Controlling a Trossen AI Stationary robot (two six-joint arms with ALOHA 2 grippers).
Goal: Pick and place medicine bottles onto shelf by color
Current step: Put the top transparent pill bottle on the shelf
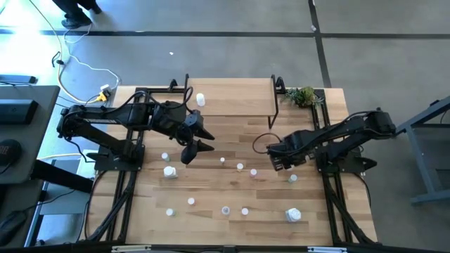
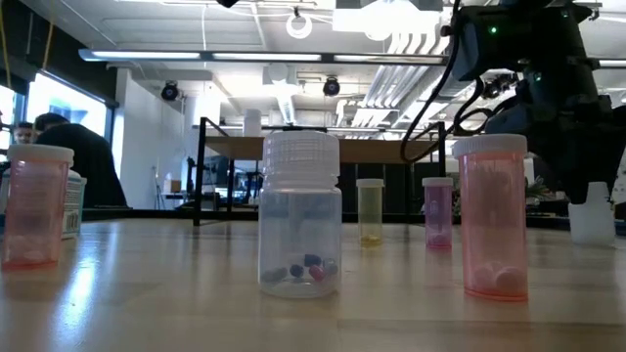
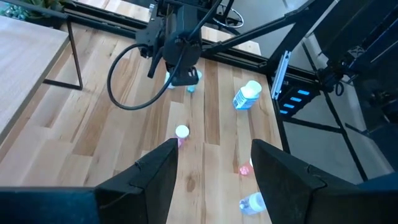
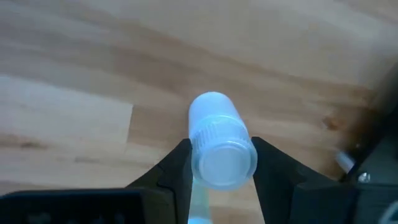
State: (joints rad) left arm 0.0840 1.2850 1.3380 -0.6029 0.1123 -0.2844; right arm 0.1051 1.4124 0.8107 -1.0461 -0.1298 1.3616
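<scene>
White-capped bottle (image 4: 217, 146) upright on the tabletop (image 4: 74, 74), cap up, right gripper (image 4: 219, 163) fingers touching both sides. Left gripper (image 3: 213, 163) open, hovering near the shelf (image 1: 235, 96); other bottles scattered.

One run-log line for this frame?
right gripper: jaws around white-capped bottle on table | left gripper: open, empty, hovering | shelf: one bottle

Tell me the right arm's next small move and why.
Probably lift straight up. In the wrist view the right gripper has its fingers against both sides of a white-capped bottle that stands on the tabletop, so the grasp looks made. The shelf lies further back, and the left gripper waits open.
</scene>
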